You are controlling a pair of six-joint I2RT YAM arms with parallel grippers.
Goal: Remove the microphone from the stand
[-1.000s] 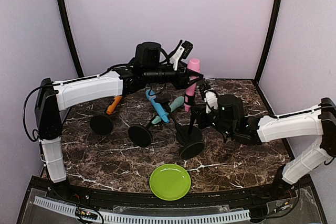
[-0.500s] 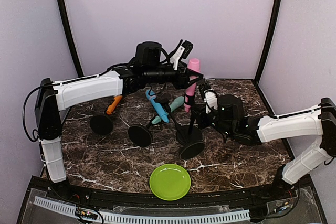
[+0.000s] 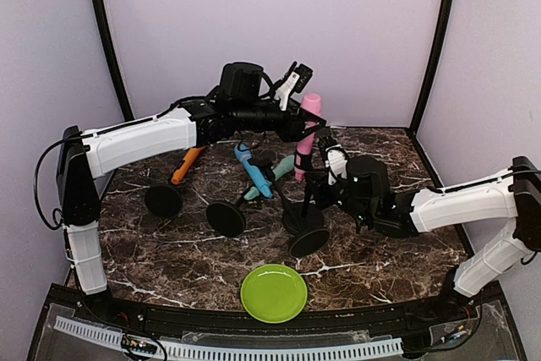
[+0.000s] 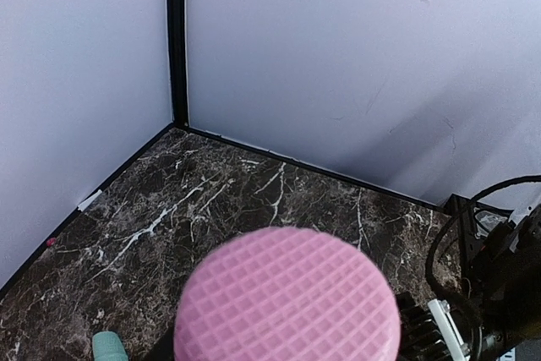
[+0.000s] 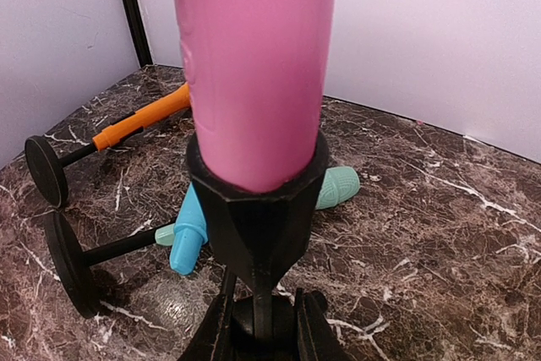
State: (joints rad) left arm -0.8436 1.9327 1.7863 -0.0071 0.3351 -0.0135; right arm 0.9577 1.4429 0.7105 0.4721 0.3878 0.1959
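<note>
Pink microphone sits in the stand | your right gripper pinches stand low | your left gripper at microphone top, pinch unclear | pull-out not done

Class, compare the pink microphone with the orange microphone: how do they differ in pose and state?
The pink microphone stands upright in its clip; the orange microphone lies slanted, its stand tipped over on the table. The left gripper holds the pink microphone; nothing touches the orange microphone. Both are clipped to black stands.
</note>
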